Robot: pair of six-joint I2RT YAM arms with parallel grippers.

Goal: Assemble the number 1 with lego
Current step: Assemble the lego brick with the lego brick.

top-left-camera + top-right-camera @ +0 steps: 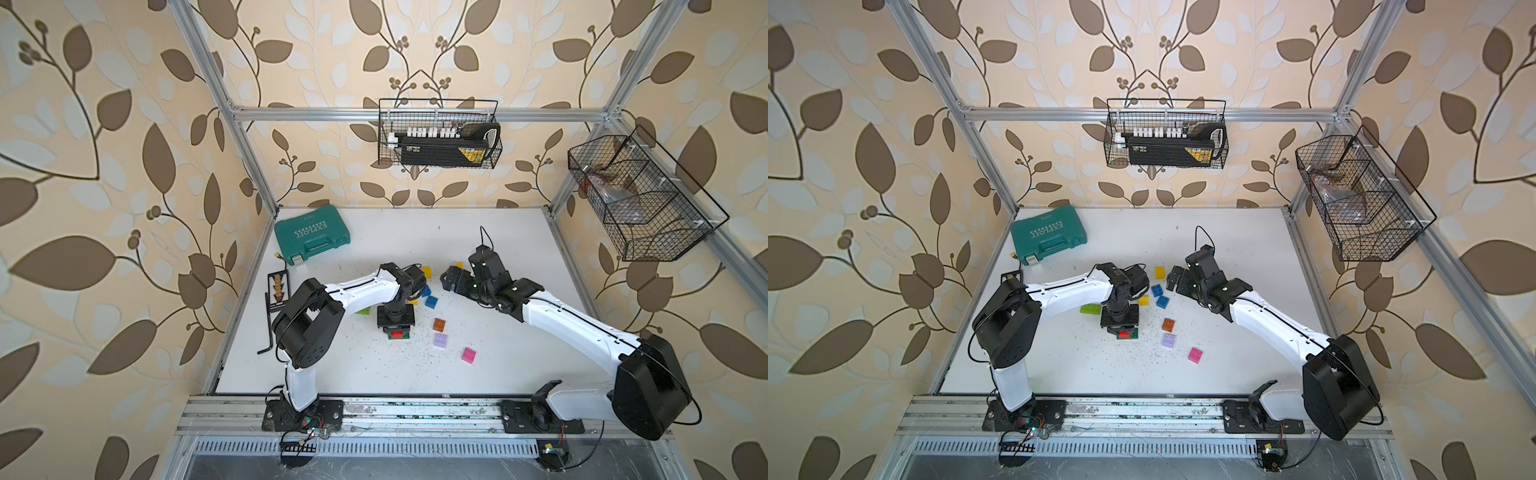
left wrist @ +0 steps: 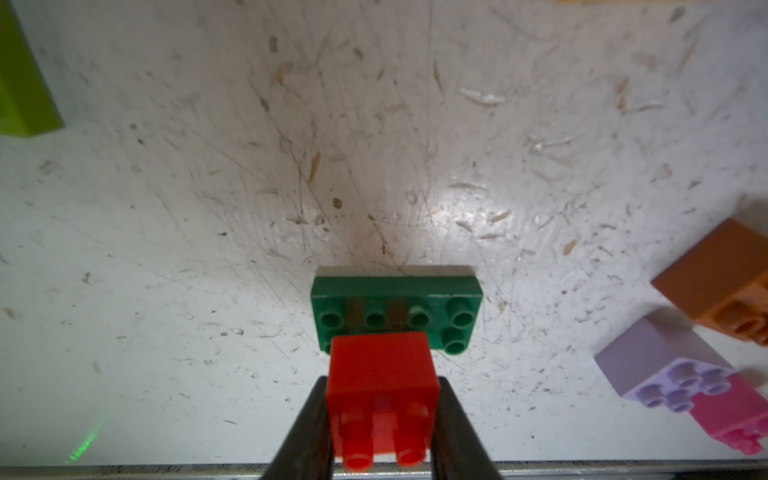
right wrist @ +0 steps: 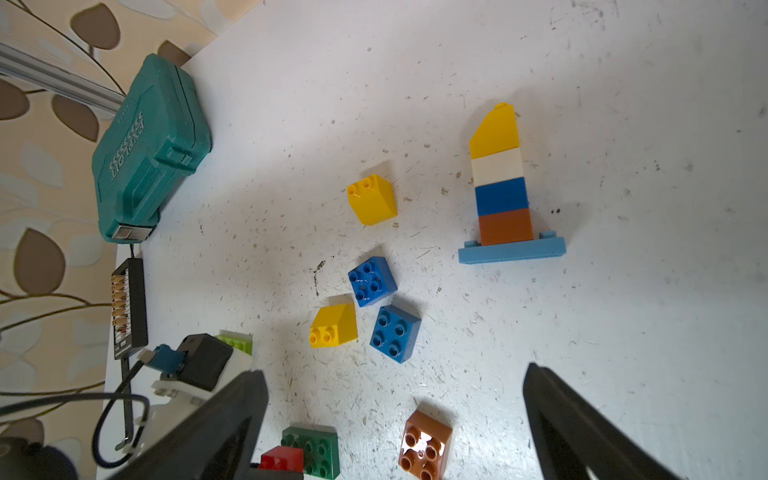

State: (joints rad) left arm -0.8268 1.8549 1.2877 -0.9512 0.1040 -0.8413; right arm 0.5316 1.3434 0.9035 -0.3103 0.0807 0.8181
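The left gripper (image 2: 381,399) pinches the light, stiff, probably slippery red brick (image 2: 380,368) by its smooth side walls, over the green plate (image 2: 459,291) at 7 o'clock from the blue bricks (image 1: 431,301), while the right gripper (image 3: 392,372) stands wide, empty.

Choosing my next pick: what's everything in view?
red brick: 1, red, in left gripper
green plate: 1, dark green, beneath red brick
yellow bricks: 2, yellow, centre
blue bricks: 2, blue, beside them
lime brick: 1, lime, left of plate
brown brick: 1, brown, centre
lilac brick: 1, lilac, beside brown
pink brick: 1, pink, front
stack: 1, four colours on pale blue plate, far side
teal case: 1, teal, far left corner
wire baskets: 2, black, on frame
left gripper: shut on red brick
right gripper: open, empty
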